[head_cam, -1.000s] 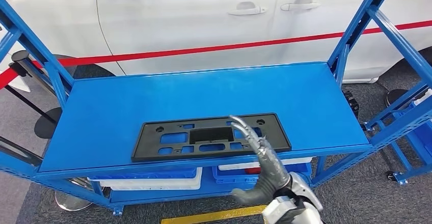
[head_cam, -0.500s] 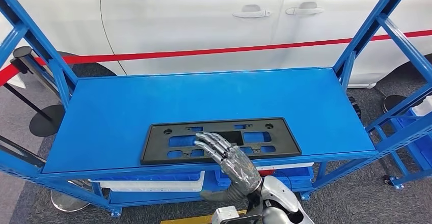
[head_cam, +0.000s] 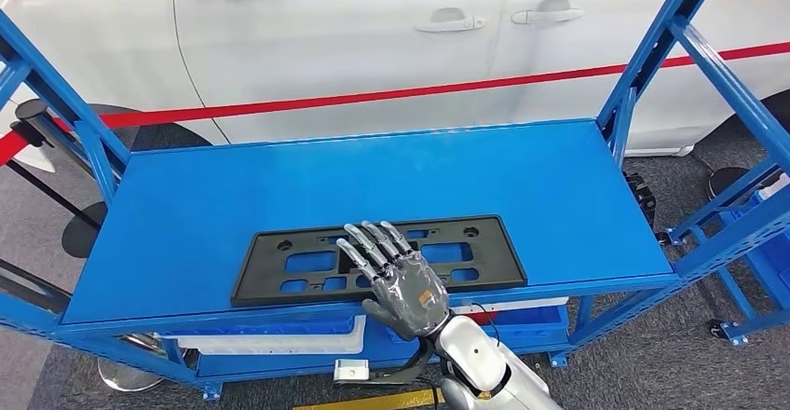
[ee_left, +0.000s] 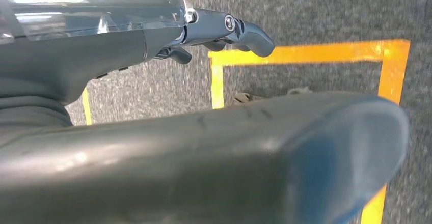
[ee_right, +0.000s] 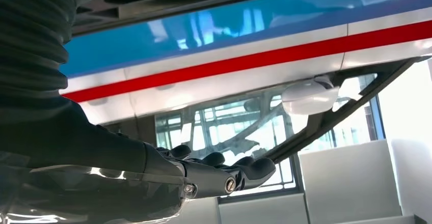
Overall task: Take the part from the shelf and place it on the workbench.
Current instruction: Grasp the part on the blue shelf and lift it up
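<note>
A black plastic part (head_cam: 373, 257) is lying flat near the front edge of the blue shelf (head_cam: 233, 186). The right hand (head_cam: 396, 275) is hovering over the part's middle, fingers spread and holding nothing. In the wrist view, the left hand (ee_left: 224, 30) is hanging over the floor, open and holding nothing.

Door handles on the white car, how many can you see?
2. One door handle and a second door handle sit side by side on the white car behind the blue shelf. Others may lie outside the picture.
</note>
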You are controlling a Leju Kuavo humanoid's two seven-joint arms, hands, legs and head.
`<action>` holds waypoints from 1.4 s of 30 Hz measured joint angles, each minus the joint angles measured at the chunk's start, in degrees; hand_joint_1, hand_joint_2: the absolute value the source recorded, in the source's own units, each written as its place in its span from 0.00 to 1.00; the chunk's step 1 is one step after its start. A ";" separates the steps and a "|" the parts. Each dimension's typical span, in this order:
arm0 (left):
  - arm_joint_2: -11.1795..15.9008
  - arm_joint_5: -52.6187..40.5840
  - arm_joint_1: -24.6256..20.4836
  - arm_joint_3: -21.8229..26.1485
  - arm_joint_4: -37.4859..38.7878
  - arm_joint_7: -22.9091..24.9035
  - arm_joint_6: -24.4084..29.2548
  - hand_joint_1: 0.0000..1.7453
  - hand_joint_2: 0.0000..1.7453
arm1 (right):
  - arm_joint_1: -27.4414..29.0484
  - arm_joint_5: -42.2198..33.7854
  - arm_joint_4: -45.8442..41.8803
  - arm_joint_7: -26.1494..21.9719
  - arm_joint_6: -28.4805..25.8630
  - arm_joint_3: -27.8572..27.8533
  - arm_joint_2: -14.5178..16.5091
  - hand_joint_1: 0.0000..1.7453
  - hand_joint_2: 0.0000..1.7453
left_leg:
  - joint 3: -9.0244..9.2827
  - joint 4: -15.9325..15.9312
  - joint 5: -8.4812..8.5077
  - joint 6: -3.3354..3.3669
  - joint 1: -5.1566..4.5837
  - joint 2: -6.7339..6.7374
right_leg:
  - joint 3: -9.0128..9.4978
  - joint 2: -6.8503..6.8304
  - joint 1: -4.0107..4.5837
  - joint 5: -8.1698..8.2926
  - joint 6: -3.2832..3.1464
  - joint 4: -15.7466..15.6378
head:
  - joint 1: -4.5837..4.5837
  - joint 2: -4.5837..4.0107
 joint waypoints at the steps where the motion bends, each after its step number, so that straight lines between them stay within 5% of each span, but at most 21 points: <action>1: 0.01 -0.11 0.04 0.00 0.00 -0.02 -0.01 0.00 0.00 | -0.32 0.23 1.13 0.26 0.08 0.24 0.50 0.00 1.00 | -1.50 2.97 -0.90 -0.07 0.01 0.01 | 0.00 -0.05 0.12 -0.04 -0.08 0.05 | 0.02 0.00; 3: 0.08 -0.29 0.14 0.00 0.00 -0.04 -0.02 0.00 0.00 | -0.92 0.47 3.14 0.56 0.20 0.58 1.39 0.00 1.00 | -1.65 2.87 0.68 -0.02 0.00 0.01 | 0.08 -0.02 0.30 -0.19 -0.14 0.21 | 0.01 0.00; 6: 0.26 -0.37 0.09 0.00 0.00 -0.17 -0.02 0.00 0.00 | -1.68 0.68 4.78 0.61 0.21 0.84 2.31 0.00 1.00 | 3.39 -7.96 5.92 0.58 -0.10 0.01 | 0.23 0.05 0.47 -0.66 0.20 0.70 | 0.03 0.00; 11: 0.28 -0.60 0.15 0.00 0.00 -0.37 -0.05 0.00 0.00 | -2.57 1.91 6.97 1.20 0.21 1.25 2.88 0.00 1.00 | 4.82 -11.43 6.62 1.88 -0.12 -0.04 | -0.13 0.08 0.64 -1.17 1.47 1.26 | 0.10 0.00; 13: 0.28 -0.76 0.13 0.00 -0.01 -0.53 -0.12 0.00 0.00 | -2.92 2.34 7.83 1.35 0.27 1.38 2.94 0.00 1.00 | 5.00 -11.85 6.85 2.48 0.13 0.03 | -1.65 0.08 0.53 -3.38 2.05 4.68 | 0.14 0.00; 15: 0.34 -0.85 0.10 0.00 -0.01 -0.94 -0.16 0.00 0.00 | -3.13 2.68 8.89 1.42 0.28 1.42 2.95 0.00 1.00 | 4.94 -11.87 6.85 2.74 0.11 0.06 | -5.26 0.07 0.21 -6.85 2.51 12.04 | 0.15 0.00; 17: 0.39 -0.95 0.14 0.00 0.00 -1.38 -0.21 0.00 0.00 | -3.14 2.92 10.03 1.51 0.16 1.44 2.94 0.00 1.00 | 4.93 -11.83 6.82 2.74 0.09 0.04 | -7.90 0.06 -0.09 -7.86 2.78 16.80 | 0.15 0.00; 18: 0.40 -1.04 0.16 0.00 0.00 -1.52 -0.24 0.00 0.00 | -3.16 3.01 10.47 1.54 0.07 1.45 2.94 0.00 1.00 | 4.99 -11.82 6.79 2.70 0.09 0.01 | -7.68 0.06 -0.20 -6.67 2.79 15.99 | 0.16 0.00; 21: 0.39 -1.35 0.14 -0.01 0.00 -1.67 -0.30 0.00 0.00 | -3.50 3.29 11.21 1.73 -0.05 1.45 2.96 0.00 1.00 | 5.30 -11.76 6.56 2.30 0.00 -0.10 | -2.58 0.04 -0.18 -0.95 2.31 4.94 | 0.16 0.00; 24: 0.39 -1.45 0.09 -0.05 0.00 -1.74 -0.32 0.00 0.00 | -3.93 4.46 11.89 3.07 -0.03 1.47 3.05 0.00 1.00 | 5.28 -11.80 6.44 1.42 -0.17 -0.10 | -0.79 0.15 0.32 -0.04 1.73 0.80 | 0.13 0.00; 27: 0.47 -1.50 0.03 -0.13 0.00 -1.99 -0.32 0.00 0.00 | -4.33 6.39 13.01 5.03 0.10 1.47 3.46 0.16 1.00 | 5.07 -10.94 5.62 0.43 -0.04 -0.04 | -0.55 0.18 0.03 0.31 0.77 0.16 | 0.10 0.00; 31: 0.57 -1.50 0.03 -0.17 0.00 -2.19 -0.32 0.00 0.00 | -5.07 9.00 15.27 7.75 0.02 1.55 4.53 0.52 1.00 | -1.13 2.37 -0.95 -0.31 0.08 0.00 | -0.38 -0.02 0.02 0.42 -0.04 -0.16 | 0.03 0.00; 33: 0.60 -1.50 0.14 -0.17 0.00 -2.26 -0.32 0.00 0.00 | -5.19 9.85 16.48 8.90 -0.08 1.57 4.87 0.66 1.00 | -2.38 4.70 -0.68 -0.41 0.09 0.01 | -0.33 -0.02 0.13 0.34 -0.08 -0.04 | 0.03 0.00; 37: 0.78 -1.53 -0.01 -0.17 0.00 -2.51 -0.37 0.00 0.00 | -5.93 10.21 18.27 9.76 -0.23 1.58 5.61 0.76 1.00 | 4.06 -9.06 5.99 0.25 0.00 0.07 | -0.32 0.23 0.37 -0.20 0.51 0.69 | 0.05 0.00; 40: 0.79 -1.54 -0.07 -0.17 0.00 -2.58 -0.46 0.00 0.00 | -6.31 10.20 19.15 9.78 -0.36 1.58 5.80 0.94 1.00 | 4.83 -11.12 6.27 1.29 -0.19 -0.02 | -0.55 0.34 0.56 -0.25 1.28 0.90 | 0.12 0.00; 42: 0.78 -1.56 -0.03 -0.18 0.00 -2.66 -0.59 0.00 0.00 | -6.49 10.21 19.62 9.86 -0.42 1.57 5.88 0.96 1.00 | 4.92 -11.43 6.54 2.01 -0.06 0.03 | -0.86 0.30 0.39 -1.00 1.90 1.81 | 0.14 0.00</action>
